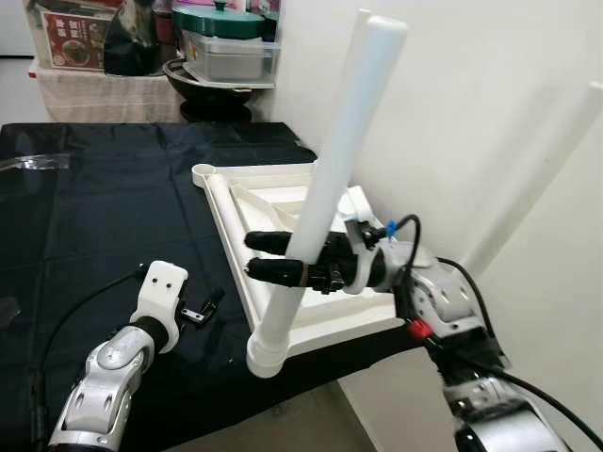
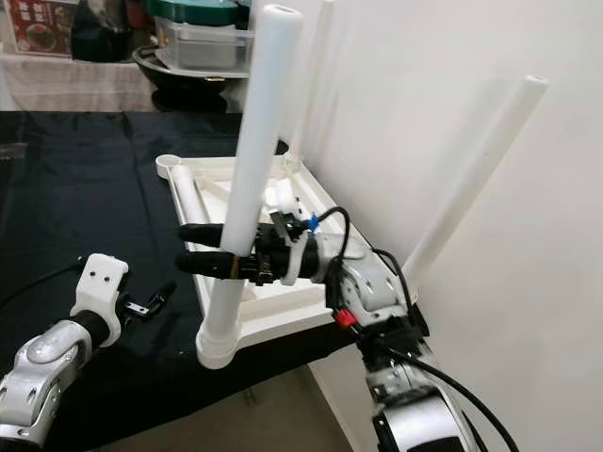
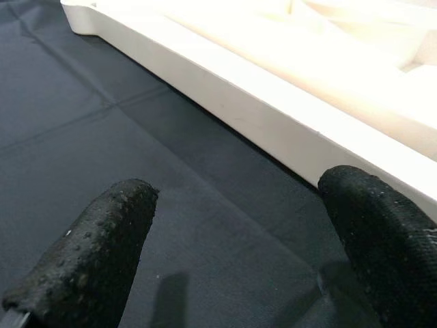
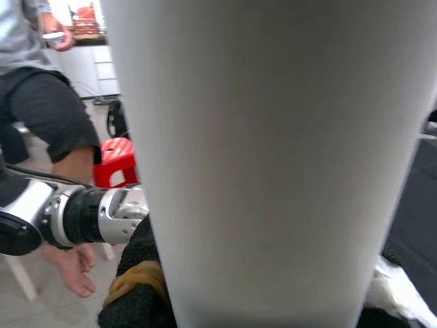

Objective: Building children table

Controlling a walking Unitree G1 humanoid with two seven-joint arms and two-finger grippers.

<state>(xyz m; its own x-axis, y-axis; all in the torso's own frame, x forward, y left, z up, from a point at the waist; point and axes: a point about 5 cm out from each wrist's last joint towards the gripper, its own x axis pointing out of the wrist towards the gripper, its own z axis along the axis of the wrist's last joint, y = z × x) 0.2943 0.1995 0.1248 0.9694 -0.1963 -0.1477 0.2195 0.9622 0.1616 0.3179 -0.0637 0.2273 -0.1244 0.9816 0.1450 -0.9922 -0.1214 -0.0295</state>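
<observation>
- Right gripper (image 1: 266, 256) nearest the lens: both fingers pinch a white leg (image 1: 320, 202) about a third of the way up, one finger above the other.
- Leg stands tilted, its foot seated in a round socket (image 1: 266, 356) at the near corner of the upturned white tabletop (image 1: 283, 202).
- Tabletop lies underside up on a black cloth (image 1: 104, 198), its right edge against the white wall (image 1: 452, 104). Empty socket (image 1: 203, 172) at the far left corner.
- Second leg (image 2: 476, 174) already stands at the right, leaning along the wall.
- Left gripper (image 1: 209, 305) low over the cloth, just beside the tabletop's left edge; fingers (image 3: 102, 246) spread, holding nothing.
- Behind the cloth: shelf with a green-lidded pot (image 1: 219, 19), a grey box (image 1: 231, 56), a dark wok (image 1: 203, 80). Red packet (image 1: 75, 38) bears print too small to read.
- Right wrist view: seated person (image 4: 41, 89), bare foot on the floor, red stool (image 4: 116, 160) just beside.
</observation>
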